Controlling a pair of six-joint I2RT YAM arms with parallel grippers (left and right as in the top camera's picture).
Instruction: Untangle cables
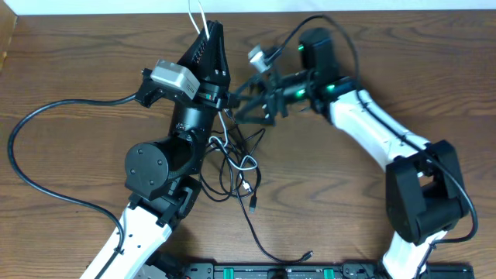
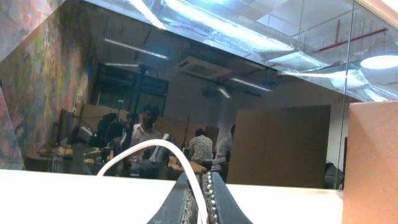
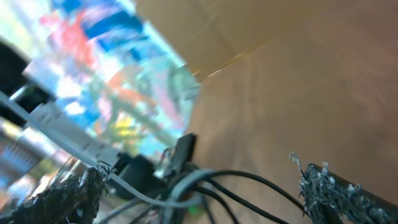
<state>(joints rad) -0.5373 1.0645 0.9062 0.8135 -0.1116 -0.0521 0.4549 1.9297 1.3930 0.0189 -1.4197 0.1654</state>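
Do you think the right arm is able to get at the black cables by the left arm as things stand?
Likely yes: the right fingers stand open with the black cables running between them, nothing blocking; the left fingers are shut on the white cable.

Cables [image 1: 245, 164] at table [image 1: 77, 70] centre

The left fingers [image 2: 177, 204] are pinched together; the right fingers [image 3: 347, 196] spread wide.

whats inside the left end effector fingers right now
A white cable is pinched in the shut left end effector, looping out above the tips. How it joins the black cables below is covered by the left arm.
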